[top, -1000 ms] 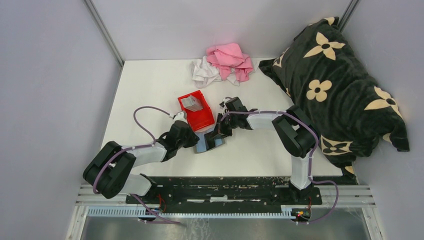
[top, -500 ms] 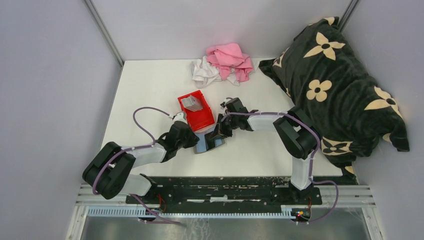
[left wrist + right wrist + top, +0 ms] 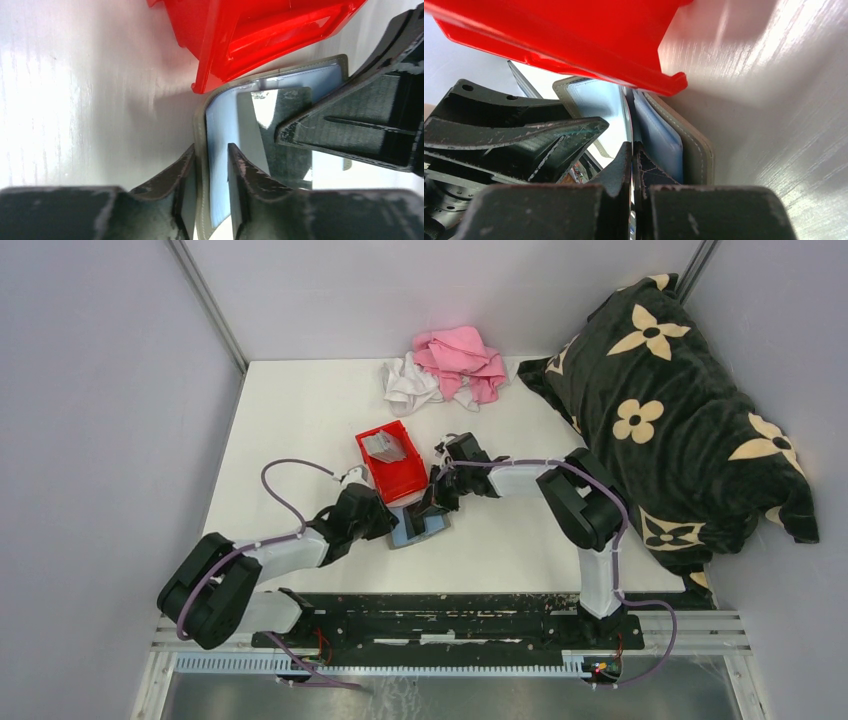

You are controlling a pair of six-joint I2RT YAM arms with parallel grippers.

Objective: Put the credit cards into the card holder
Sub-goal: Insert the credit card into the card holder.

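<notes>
The card holder [image 3: 420, 528] lies open on the table in front of the red bin, with its bluish inside showing. My left gripper [image 3: 388, 523] is opening around its left flap; in the left wrist view the fingers [image 3: 186, 172] straddle the card holder's grey edge [image 3: 222, 115]. My right gripper [image 3: 432, 502] is shut on a thin shiny credit card [image 3: 626, 112], held edge-on against the card holder's inner pocket [image 3: 659, 135]. The card [image 3: 260, 125] mirrors the gripper in the left wrist view. More grey credit cards [image 3: 382, 446] stand in the bin.
The red plastic bin [image 3: 405, 480] touches the card holder's far edge and hangs over it in both wrist views [image 3: 240, 35] [image 3: 574, 35]. Pink and white cloths [image 3: 450, 365] lie at the back. A black flowered blanket [image 3: 670, 400] fills the right side.
My right gripper has moved a little left and closer to the card holder with the card. The left arm has shifted slightly, its gripper now opening around the flap.
</notes>
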